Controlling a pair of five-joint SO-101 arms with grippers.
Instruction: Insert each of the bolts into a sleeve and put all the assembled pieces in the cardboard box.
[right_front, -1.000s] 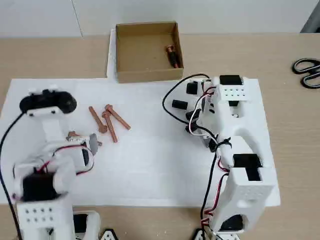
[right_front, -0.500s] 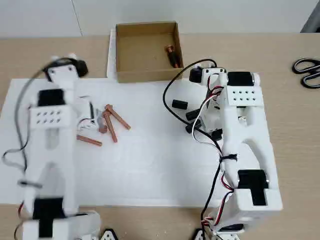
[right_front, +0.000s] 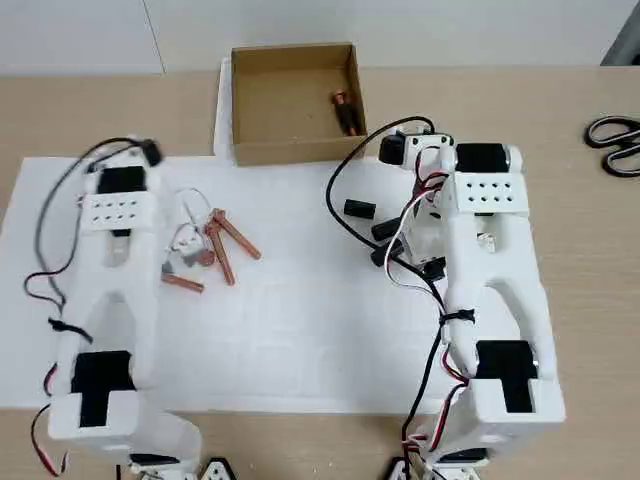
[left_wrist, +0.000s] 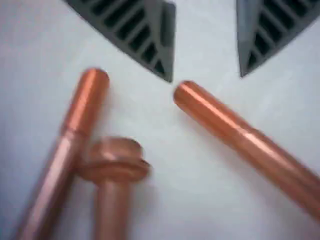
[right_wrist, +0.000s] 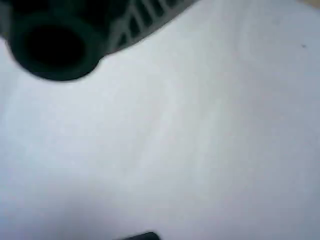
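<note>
Swinging out from the near left, our left gripper (left_wrist: 205, 75) now hangs open over the loose bolts (right_front: 222, 252), one bolt's end just beyond its jaws. One assembled piece (right_front: 345, 112) lies in the box (right_front: 240, 100). About four bolts are still bare, and sleeves (right_front: 360, 209) wait by the right arm (right_front: 485, 240). We cannot tell whether the right gripper (right_wrist: 107, 37) holds the sleeve (right_wrist: 50, 47) beside it.

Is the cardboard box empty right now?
No, one copper-and-black piece lies inside the cardboard box, close to its right wall.
</note>
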